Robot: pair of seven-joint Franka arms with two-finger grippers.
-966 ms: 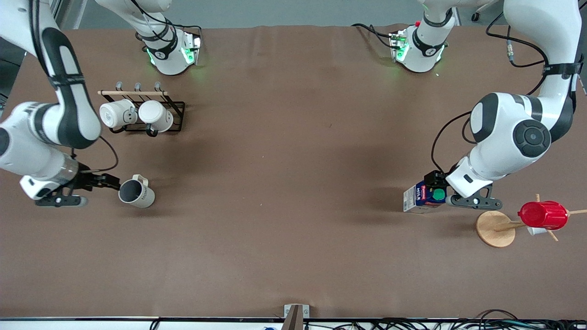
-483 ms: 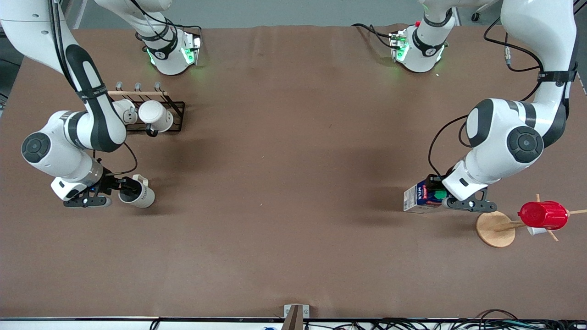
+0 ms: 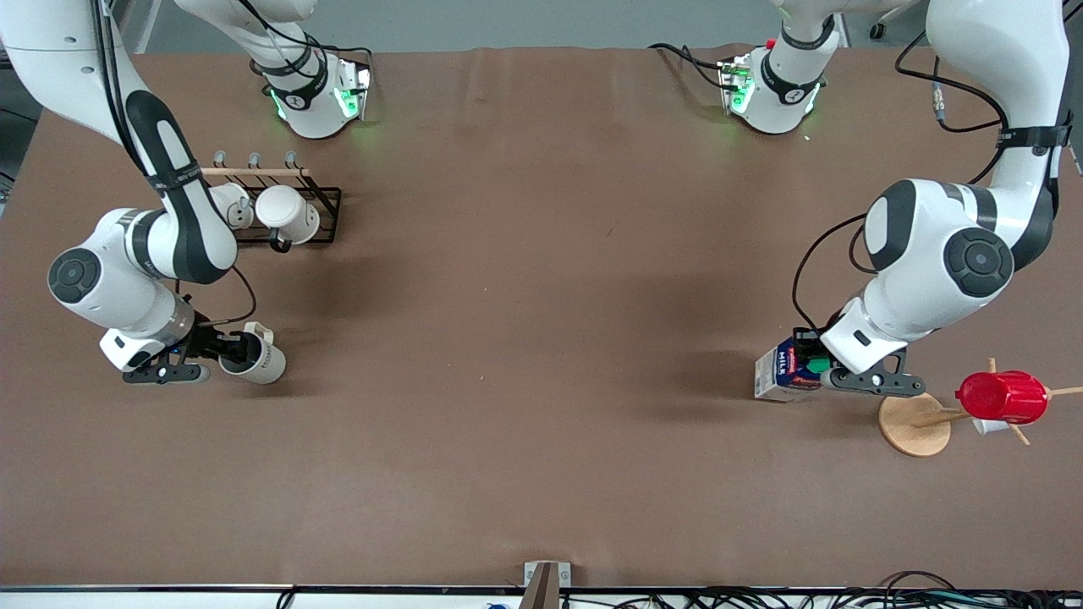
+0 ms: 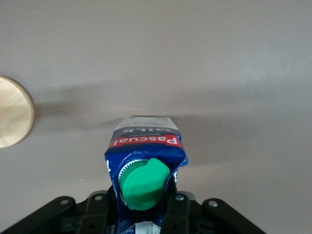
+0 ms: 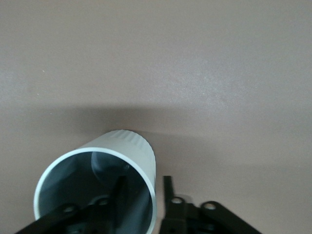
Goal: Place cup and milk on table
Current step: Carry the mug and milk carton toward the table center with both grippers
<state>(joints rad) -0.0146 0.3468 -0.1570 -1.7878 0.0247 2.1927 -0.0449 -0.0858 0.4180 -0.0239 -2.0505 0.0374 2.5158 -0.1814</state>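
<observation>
Since earlier frame: milk (image 3: 785, 373) shifted slightly toward left arm's end of table (image 3: 541, 338), near wooden stand base (image 3: 912, 424); left gripper (image 3: 814, 362) clamped on carton top at green cap (image 4: 144, 184), long axis upright. Right gripper (image 3: 222, 347) straddling rim wall of cup (image 3: 254, 359), one finger (image 5: 117, 191) inside, one outside, near right arm's end; fingers closed on wall or not: cannot tell.
</observation>
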